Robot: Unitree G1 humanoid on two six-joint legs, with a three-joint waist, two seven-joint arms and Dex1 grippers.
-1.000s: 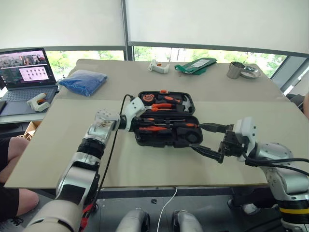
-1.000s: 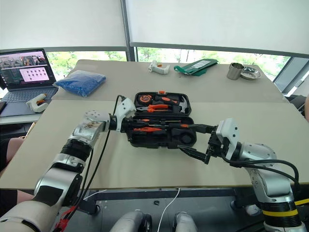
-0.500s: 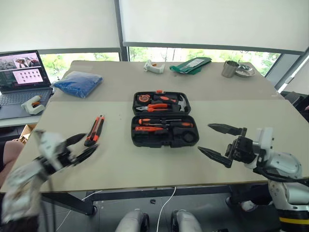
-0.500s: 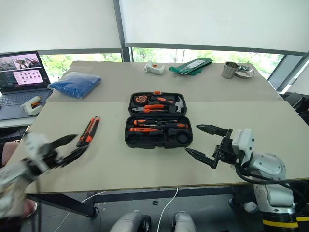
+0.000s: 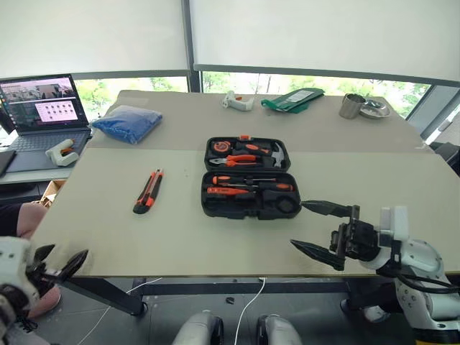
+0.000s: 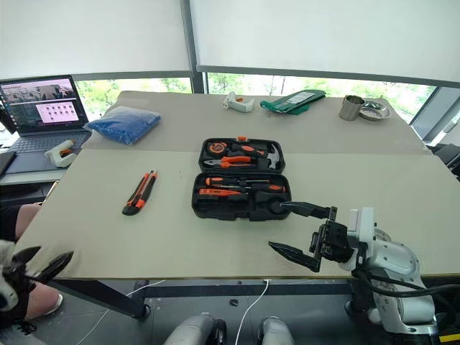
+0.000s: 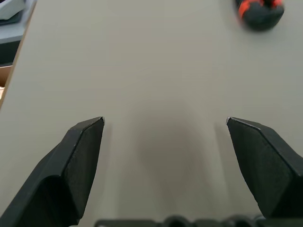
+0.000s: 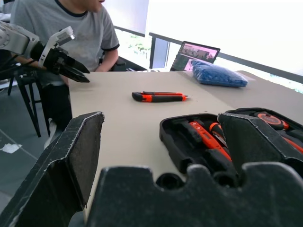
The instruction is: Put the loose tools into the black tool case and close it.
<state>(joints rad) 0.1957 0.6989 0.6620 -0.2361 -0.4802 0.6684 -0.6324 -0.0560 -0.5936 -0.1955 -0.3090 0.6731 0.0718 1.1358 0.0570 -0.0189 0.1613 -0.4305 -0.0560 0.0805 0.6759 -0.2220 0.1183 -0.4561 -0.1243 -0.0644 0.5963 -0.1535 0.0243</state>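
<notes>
Left of the open case (image 5: 248,188), knife (image 5: 148,191) lies loose; both my grippers (image 5: 57,262) (image 5: 321,228) gape empty, so closing now risks stranding it.

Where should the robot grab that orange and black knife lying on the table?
Probably around the middle of the utility knife, coming straight down from above. It lies flat and alone on the table, long and slim, so the jaws should close across its narrow width, not along its length.

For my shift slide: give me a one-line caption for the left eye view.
Open black tool case mid-table, orange-black utility knife loose to its left, both open pincers, left pincer and right pincer, held at the table's near edge.
</notes>
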